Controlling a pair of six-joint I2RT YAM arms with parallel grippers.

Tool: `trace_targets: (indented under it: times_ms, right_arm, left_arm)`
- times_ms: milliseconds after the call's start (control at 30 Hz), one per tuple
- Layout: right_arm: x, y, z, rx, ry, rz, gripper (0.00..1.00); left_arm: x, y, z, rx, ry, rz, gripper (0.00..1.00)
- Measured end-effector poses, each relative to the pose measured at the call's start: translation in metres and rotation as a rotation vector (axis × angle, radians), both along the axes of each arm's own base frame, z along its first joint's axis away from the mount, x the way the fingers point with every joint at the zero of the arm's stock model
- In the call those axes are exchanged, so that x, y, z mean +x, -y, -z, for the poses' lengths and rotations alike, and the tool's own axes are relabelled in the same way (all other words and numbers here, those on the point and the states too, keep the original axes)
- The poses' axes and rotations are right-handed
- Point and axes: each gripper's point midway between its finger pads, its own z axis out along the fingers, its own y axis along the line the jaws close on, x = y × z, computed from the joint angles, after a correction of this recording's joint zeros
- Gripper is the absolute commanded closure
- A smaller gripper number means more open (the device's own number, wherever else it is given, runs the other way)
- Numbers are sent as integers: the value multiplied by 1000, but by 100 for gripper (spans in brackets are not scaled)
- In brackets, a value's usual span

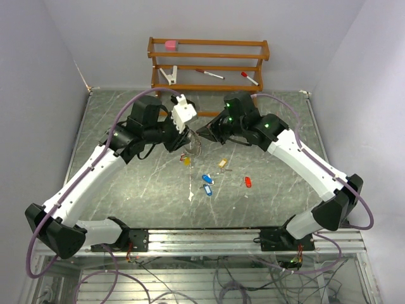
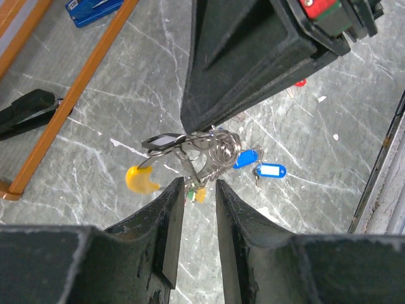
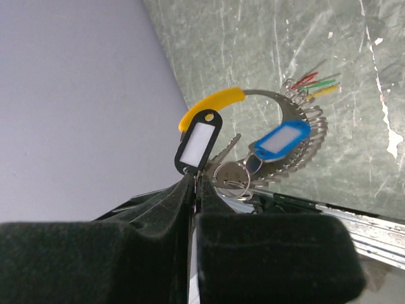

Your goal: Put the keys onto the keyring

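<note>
Pinching the keyring in the shut right claw, letting it hang down. Hovering right beside it with the left claw open, gripping nothing. Leaving loose keys lying below.

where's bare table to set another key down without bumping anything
Bare table lies near-left, between the left arm and the front rail, and near-right, between the red key and the right arm. The middle is crowded: loose keys lie by the held keyring.
</note>
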Motion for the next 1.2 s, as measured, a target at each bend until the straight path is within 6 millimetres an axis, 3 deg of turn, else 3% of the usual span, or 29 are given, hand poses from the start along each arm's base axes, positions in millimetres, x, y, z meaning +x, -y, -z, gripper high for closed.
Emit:
trace_targets:
  times_ms: [267, 667, 1200]
  right_arm:
    - [6, 4, -10, 9, -11, 67, 100]
    - [10, 0, 2, -13, -55, 97, 100]
    - [13, -4, -6, 11, -42, 108, 100]
  left_arm:
    - [3, 10, -6, -18, 59, 31, 64]
    - [6, 22, -25, -52, 113, 47, 66]
    - [7, 25, -23, -38, 125, 43, 69]
